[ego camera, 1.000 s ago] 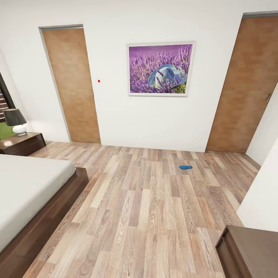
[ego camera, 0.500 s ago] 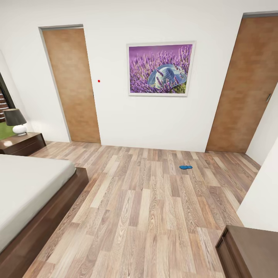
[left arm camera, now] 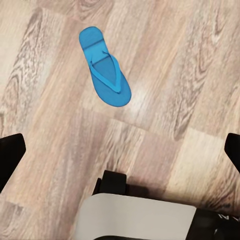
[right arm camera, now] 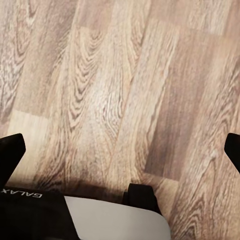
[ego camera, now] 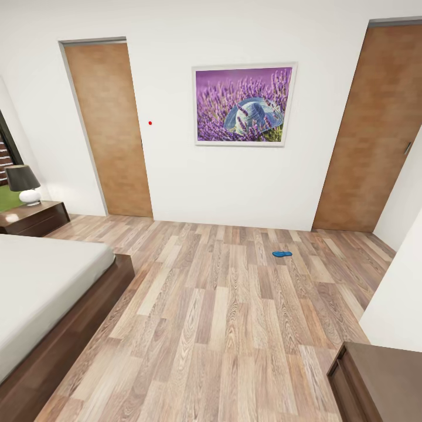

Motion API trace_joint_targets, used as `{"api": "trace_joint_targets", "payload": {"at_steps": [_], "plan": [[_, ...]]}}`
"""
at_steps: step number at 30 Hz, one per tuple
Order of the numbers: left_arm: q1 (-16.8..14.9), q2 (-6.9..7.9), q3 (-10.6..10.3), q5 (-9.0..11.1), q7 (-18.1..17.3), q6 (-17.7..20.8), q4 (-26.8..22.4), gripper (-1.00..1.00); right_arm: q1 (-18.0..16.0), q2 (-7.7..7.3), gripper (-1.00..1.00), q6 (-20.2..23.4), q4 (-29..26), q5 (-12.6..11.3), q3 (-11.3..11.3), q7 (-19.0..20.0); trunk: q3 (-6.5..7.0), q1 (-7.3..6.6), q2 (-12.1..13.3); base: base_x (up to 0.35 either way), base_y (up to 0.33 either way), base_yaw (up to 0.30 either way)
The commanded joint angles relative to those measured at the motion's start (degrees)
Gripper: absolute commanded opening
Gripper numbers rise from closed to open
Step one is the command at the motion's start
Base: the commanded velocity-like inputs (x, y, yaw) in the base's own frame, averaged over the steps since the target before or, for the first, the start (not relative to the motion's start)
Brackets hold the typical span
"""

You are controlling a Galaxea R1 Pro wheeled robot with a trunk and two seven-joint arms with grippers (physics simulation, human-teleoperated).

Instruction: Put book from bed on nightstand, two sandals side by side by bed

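Under the left gripper (left arm camera: 120,150), whose fingers spread wide at the frame edges holding nothing, a blue sandal (left arm camera: 104,73) lies flat on the wood floor (left arm camera: 190,75). The right gripper (right arm camera: 120,150), equally wide and unladen, hangs over bare planks. In the head view, the bed (ego camera: 41,281) fills the near left corner; a nightstand (ego camera: 32,217) with a lamp (ego camera: 22,183) stands beyond it. A second sandal (ego camera: 282,254) lies far across the floor, well apart from the bed. The book cannot be seen; much of the mattress is cut off. Risk: a flat, thin sandal could slip from a pinch against the planks.
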Motion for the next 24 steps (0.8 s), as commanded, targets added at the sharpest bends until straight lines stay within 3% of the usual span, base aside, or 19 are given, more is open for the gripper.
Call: {"api": "trace_joint_targets", "payload": {"at_steps": [1,14,24], "plan": [[-0.03,-0.01,-0.02,0.42,0.06,-0.28,0.04,1.00,-0.04,-0.02,1.00,-0.15,0.04,0.28,-0.01,-0.02,-0.06,0.00,-0.03,0.000,0.000,0.000],[-0.04,0.02,0.01,1.14,0.09,-1.80,0.03,1.00,-0.04,-0.06,1.00,-0.17,0.12,-0.01,-0.24,-0.02,-0.08,0.00,-0.03,0.000,0.000,0.011],[0.03,-0.03,-0.05,1.19,0.10,-3.22,0.03,1.00,-0.04,-0.01,1.00,-0.17,0.14,0.26,0.12,-0.02,-0.41,0.00,-0.03,0.000,0.000,0.184]]}}
